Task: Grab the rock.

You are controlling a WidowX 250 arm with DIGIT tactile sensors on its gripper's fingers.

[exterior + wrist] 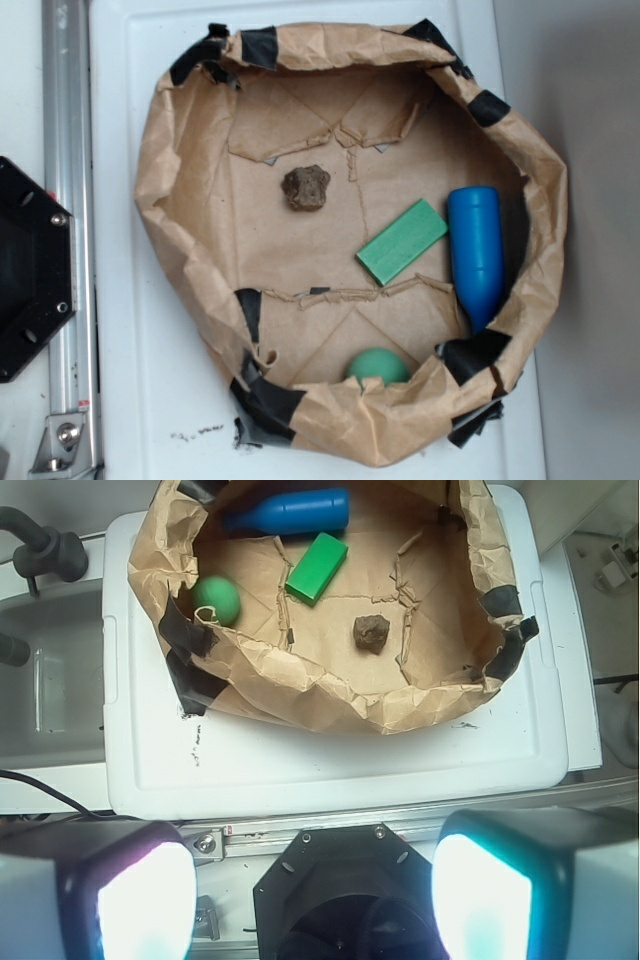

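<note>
The rock (305,187), a small dark-brown lumpy stone with pitted surface, lies free on crumpled brown paper

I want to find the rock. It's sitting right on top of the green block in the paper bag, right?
Not quite. The rock lies alone on the paper bag's floor, apart from the green block. The exterior view shows the gap clearly.

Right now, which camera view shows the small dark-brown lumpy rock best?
The exterior view. There the small dark-brown lumpy rock appears larger and from straight above, alone on the brown paper bag's floor, with its pitted surface visible. The wrist view shows it smaller and farther away, beyond the open gripper.
</note>
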